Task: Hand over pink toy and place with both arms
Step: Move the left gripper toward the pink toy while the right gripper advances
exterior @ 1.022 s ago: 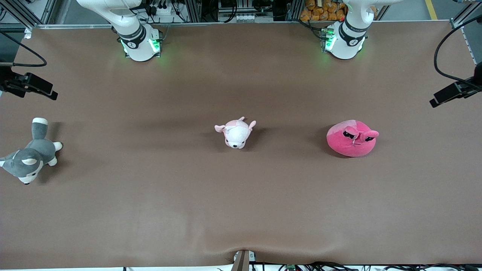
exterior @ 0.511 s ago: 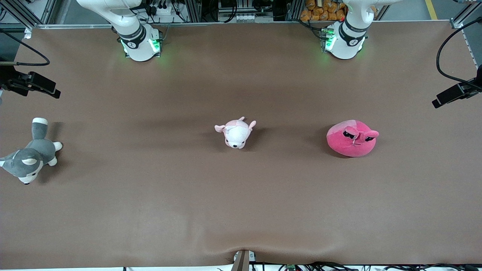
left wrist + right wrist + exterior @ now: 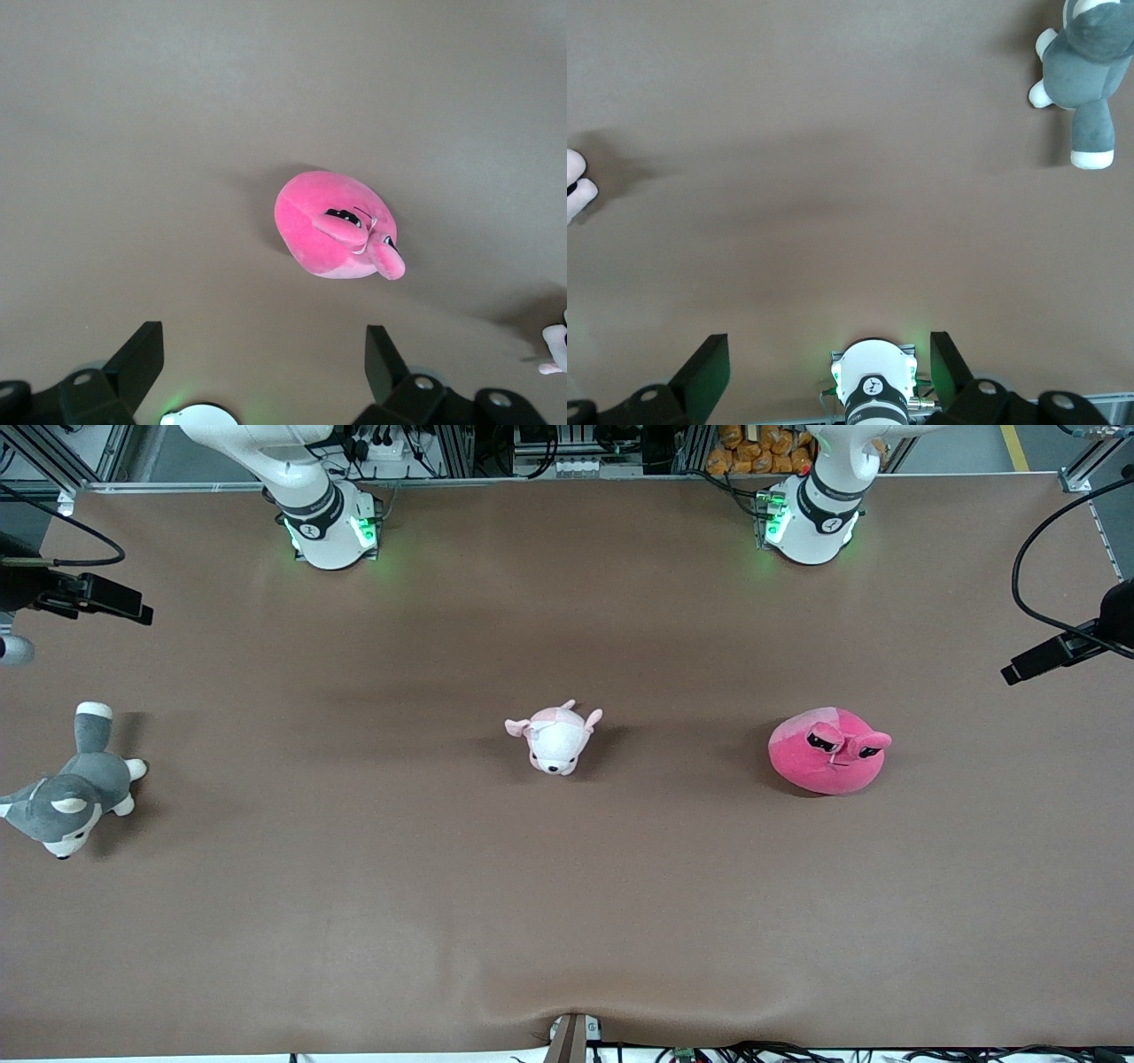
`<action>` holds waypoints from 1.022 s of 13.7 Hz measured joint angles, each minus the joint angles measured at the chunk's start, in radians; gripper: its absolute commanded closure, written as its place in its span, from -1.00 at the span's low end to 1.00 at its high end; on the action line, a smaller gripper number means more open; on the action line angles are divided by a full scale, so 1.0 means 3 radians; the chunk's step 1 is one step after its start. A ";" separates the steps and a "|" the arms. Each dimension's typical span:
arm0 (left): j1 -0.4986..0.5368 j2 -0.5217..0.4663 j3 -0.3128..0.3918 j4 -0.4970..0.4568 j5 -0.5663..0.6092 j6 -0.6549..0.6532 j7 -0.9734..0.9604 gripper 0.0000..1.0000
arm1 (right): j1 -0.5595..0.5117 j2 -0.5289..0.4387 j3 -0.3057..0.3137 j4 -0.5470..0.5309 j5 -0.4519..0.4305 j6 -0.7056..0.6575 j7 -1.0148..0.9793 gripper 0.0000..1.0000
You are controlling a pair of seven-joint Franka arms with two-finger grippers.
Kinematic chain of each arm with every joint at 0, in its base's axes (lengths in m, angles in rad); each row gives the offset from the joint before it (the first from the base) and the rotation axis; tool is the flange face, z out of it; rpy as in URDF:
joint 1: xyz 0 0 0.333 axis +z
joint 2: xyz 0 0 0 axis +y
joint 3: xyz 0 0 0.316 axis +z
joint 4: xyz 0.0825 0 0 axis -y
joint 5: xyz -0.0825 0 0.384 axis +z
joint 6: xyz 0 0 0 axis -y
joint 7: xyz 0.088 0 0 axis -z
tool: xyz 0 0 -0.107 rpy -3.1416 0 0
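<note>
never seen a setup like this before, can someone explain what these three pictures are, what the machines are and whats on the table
These are two white robot arms bolted along one edge of a brown table. The wide picture comes from a high camera facing them, so you see their bases at the top and their black grippers at the left and right edges. The other two pictures come from cameras on each arm's wrist, looking down past its own two black fingers.

The left gripper hangs open, high over the pink toy, a round hot-pink plush with stalk eyes, lying toward the left arm's end. The right gripper hangs open above its own base and bare table.

A small pale pink-and-white puppy plush lies mid-table, and a grey-and-white husky plush at the right arm's end. Nothing is held yet.
</note>
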 measured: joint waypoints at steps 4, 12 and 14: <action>0.0030 0.0031 0.0001 -0.0024 0.0000 0.0000 -0.0067 -1.00 | 0.0006 0.0004 0.0002 0.0001 -0.0003 0.0078 0.0000 -1.00; 0.0031 0.0228 -0.0002 -0.0047 -0.0082 0.0006 -0.0340 -1.00 | -0.0044 0.0202 -0.0031 0.0014 -0.0025 0.0550 0.0000 -1.00; 0.0031 0.0261 -0.0003 -0.0048 -0.0119 0.0009 -0.0438 -1.00 | -0.0079 0.0201 -0.0046 0.0028 -0.0044 0.0704 0.0000 -1.00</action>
